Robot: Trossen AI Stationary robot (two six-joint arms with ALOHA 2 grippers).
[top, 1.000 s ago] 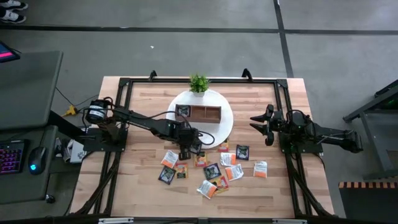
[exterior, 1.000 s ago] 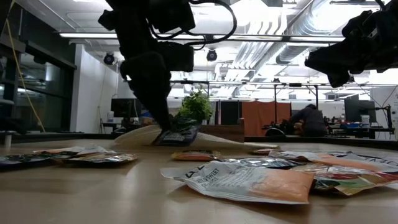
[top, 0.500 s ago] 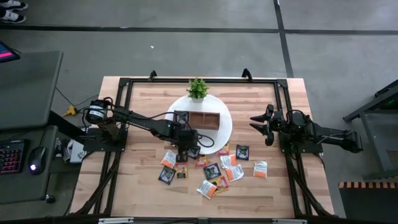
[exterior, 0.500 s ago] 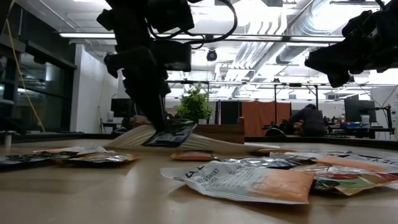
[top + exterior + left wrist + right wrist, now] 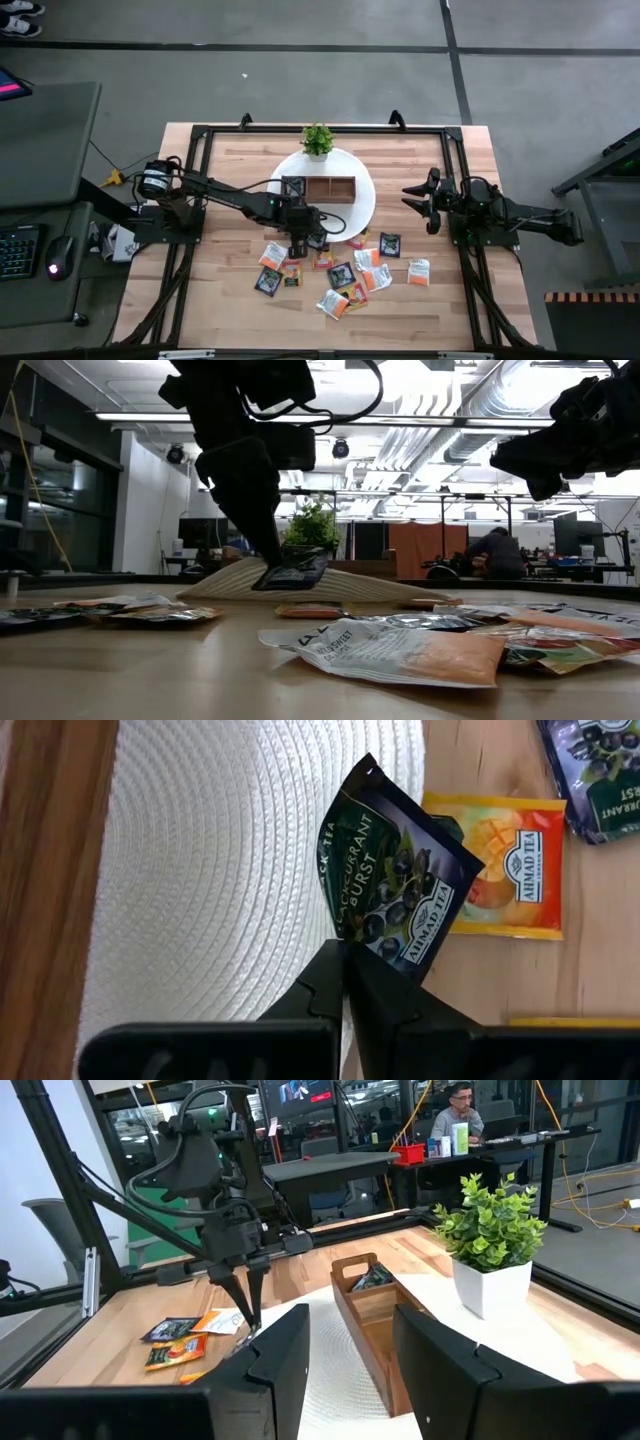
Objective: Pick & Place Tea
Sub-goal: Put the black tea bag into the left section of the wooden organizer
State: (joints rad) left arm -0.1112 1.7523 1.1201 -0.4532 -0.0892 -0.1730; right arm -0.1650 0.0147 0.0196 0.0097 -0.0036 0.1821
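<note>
Round white woven mat (image 5: 362,205) at the table's (image 5: 230,290) centre, bearing a wooden tray (image 5: 330,187). Small potted plant (image 5: 319,139) at the mat's far edge. Keyboard (image 5: 18,250) and mouse (image 5: 60,254) on a side desk. Seated person (image 5: 497,555) in the background.

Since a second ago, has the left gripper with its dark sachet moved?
Yes, slightly. In the low view the left gripper, shut on the dark sachet, has moved right and sits closer to the potted plant behind it.
</note>
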